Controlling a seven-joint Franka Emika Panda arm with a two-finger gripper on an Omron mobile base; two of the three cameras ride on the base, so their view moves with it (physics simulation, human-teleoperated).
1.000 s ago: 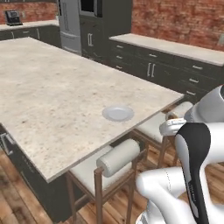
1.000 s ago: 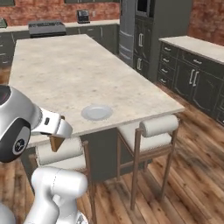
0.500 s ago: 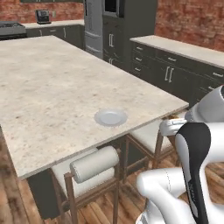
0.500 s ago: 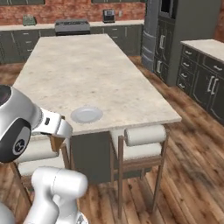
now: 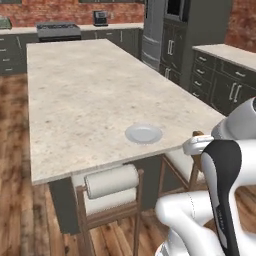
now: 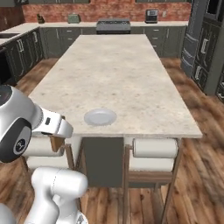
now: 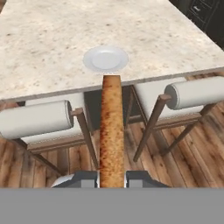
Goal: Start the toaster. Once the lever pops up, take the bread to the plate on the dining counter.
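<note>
We face the end of the long speckled beige stone dining counter (image 6: pixel 131 74), whose length runs away from us toward the brick wall, with two stools with padded rolled backs (image 6: pixel 155 148) tucked under its near edge. The small round white plate (image 6: pixel 100 117) sits near that edge, straight ahead of and above our two-finger gripper (image 7: pixel 112 177). The gripper is clamped on the golden-brown toast slice (image 7: pixel 111 127), held edge-on, its long axis pointing at the plate, short of the counter.
</note>
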